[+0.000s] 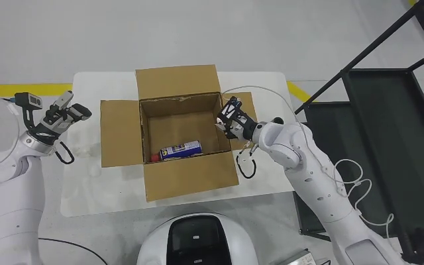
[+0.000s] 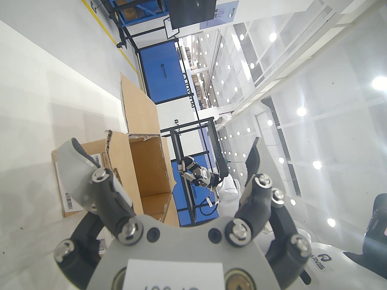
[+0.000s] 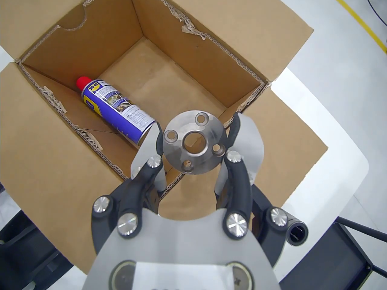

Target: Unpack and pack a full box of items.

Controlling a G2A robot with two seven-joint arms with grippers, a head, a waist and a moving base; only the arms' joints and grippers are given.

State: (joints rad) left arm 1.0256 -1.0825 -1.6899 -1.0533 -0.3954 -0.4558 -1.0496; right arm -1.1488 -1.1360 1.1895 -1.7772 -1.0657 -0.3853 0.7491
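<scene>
The right arm (image 1: pixel 291 149) has its jaws closed narrow on a round metal flange (image 3: pixel 193 143), pinched edge to edge across its rim with the flat, holed face turned back toward the wrist. From where I stand, those jaws hang right at the right-hand wall of the open cardboard box (image 3: pixel 211 16), so the flange sits at the rim line, with the box's bare floor ahead of and below the jaws and the folded-out right flap behind them.

The only other thing inside is a spray can (image 3: pixel 118 104). It lies on its side along the near wall, its long axis running across the box, red cap pointing away from the right jaws and its base end the closer one. It lies lower than the flange and off to one side, not under it.

The left arm (image 1: pixel 40 132) is well apart from all this. Its jaws are wide and empty over the table (image 1: pixel 86 192), beyond the left flap.

So the right jaws are the nearer pair by far, and I'd judge that the next move hinges on the flange clearing that wall
</scene>
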